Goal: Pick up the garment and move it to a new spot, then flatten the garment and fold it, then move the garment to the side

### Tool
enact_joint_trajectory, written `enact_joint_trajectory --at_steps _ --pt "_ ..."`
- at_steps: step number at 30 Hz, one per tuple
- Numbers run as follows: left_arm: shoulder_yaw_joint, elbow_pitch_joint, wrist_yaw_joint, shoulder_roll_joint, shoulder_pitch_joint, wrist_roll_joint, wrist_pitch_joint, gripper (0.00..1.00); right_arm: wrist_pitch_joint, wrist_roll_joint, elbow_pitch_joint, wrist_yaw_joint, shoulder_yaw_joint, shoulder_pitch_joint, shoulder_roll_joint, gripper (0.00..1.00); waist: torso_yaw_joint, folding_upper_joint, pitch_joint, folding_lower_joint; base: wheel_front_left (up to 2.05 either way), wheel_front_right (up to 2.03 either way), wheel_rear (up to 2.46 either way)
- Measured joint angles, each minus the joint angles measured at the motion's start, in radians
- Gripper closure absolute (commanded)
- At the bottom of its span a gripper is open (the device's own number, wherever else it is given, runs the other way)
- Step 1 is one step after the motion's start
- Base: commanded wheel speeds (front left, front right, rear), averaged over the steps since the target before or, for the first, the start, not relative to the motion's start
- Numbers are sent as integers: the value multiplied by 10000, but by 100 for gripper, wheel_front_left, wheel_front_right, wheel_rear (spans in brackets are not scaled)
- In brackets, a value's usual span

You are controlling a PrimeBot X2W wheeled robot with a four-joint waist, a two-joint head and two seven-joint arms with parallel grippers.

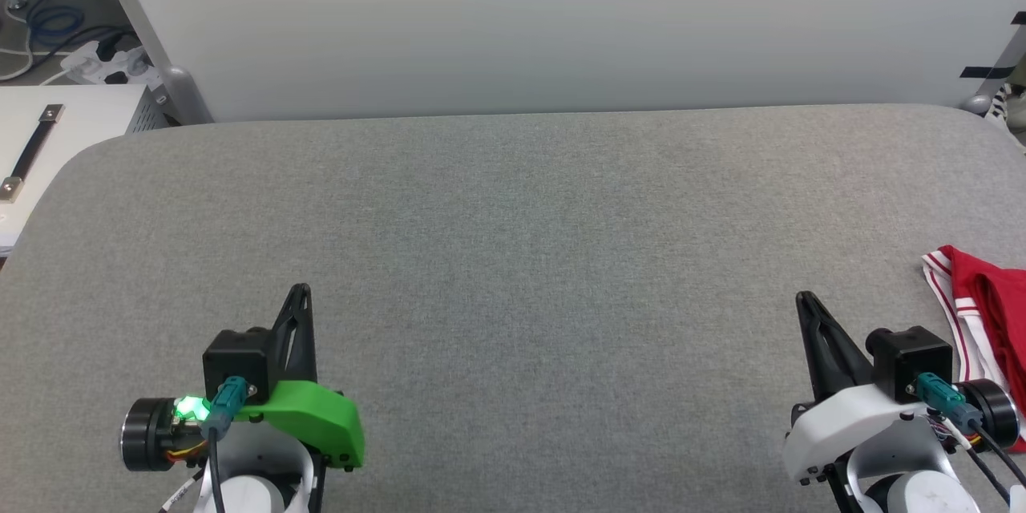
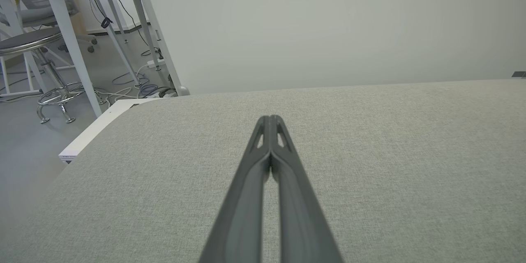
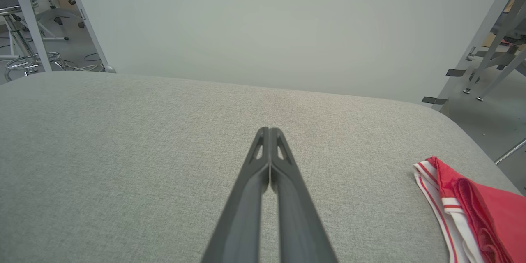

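Grey padded table [image 1: 513, 256], bunched red-white garment [image 1: 990, 321] at right

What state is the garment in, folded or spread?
Not spread: the garment lies bunched in layers at the right edge of the grey table. It runs out of frame; neatness cannot be told.

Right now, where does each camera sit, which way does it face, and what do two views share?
Head view: on the robot's head, facing forward and down at the grey table; left tool lower left, right tool lower right, both shut.
Left wrist view: on the left wrist, facing along its closed fingers across the table to the wall.
Right wrist view: on the right wrist, facing likewise along its fingers.
Shared: head and right wrist views both show the garment, right of the right tool.
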Motion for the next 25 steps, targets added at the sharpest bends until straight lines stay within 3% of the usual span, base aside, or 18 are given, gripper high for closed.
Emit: enact_joint_trajectory --at_steps 25 --pt "0 -19 0 -4 3 0 0 100 0 0 -2 0 0 1 0 100 0 0 0 0 0 0 0"
